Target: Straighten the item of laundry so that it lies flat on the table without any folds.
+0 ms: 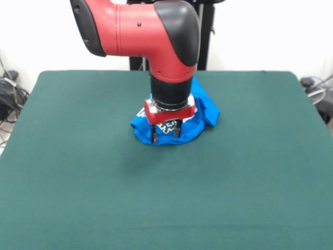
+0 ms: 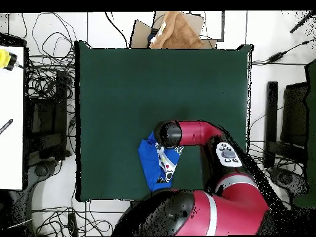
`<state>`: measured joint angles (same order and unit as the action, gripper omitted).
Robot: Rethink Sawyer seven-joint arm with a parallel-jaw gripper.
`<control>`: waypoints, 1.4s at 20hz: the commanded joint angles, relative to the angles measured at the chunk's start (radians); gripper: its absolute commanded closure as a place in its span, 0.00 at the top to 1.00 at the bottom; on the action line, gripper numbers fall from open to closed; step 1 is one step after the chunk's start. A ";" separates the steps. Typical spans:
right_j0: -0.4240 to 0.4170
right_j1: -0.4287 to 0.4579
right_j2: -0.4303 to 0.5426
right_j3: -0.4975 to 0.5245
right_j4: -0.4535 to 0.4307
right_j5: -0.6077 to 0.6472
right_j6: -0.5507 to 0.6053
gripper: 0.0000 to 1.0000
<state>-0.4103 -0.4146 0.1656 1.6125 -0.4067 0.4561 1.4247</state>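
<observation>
We see the shirt (image 1: pixel 177 122) bunched on the worktop (image 1: pixel 78 172) toward its robot side, with the gripper (image 1: pixel 166 132) at its near edge, fingers (image 1: pixel 154 134) spread and empty. Closing here may pinch several layers, so the folds would lift together and not open.

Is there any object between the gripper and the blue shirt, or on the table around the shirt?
Nothing visible. The gripper, fingers apart, hangs directly over the crumpled blue shirt with no object between them. The green table around the shirt shows only bare cloth.
</observation>
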 commanded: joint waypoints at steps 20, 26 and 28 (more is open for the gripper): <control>0.024 0.067 -0.007 0.012 -0.048 -0.101 0.095 1.00; -0.005 0.111 0.038 -0.048 -0.039 -0.103 0.054 1.00; 0.005 0.113 0.035 -0.052 -0.043 -0.124 0.067 1.00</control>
<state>-0.4016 -0.4140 0.1489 1.6192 -0.4057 0.4225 1.4247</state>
